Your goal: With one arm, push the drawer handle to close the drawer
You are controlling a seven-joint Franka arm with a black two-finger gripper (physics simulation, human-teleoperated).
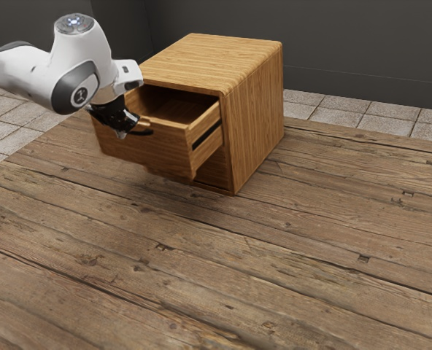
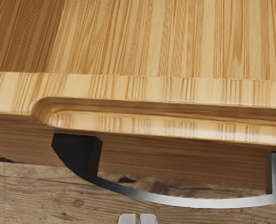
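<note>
drawer standing open, wood cab w/ rounded edges, fingers nearly together nr curved handle

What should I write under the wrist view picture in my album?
The open wooden drawer and its shiny, curved handle, seen from above the planks.

Open wooden drawer, curved dark handle

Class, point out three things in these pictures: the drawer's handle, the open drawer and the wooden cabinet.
Handle (image 2: 175, 201): wrist view, on the middle of its curved bar.
Drawer (image 1: 157, 151): exterior view, on its front panel.
Cabinet (image 1: 255, 117): exterior view, on its side panel.
</note>
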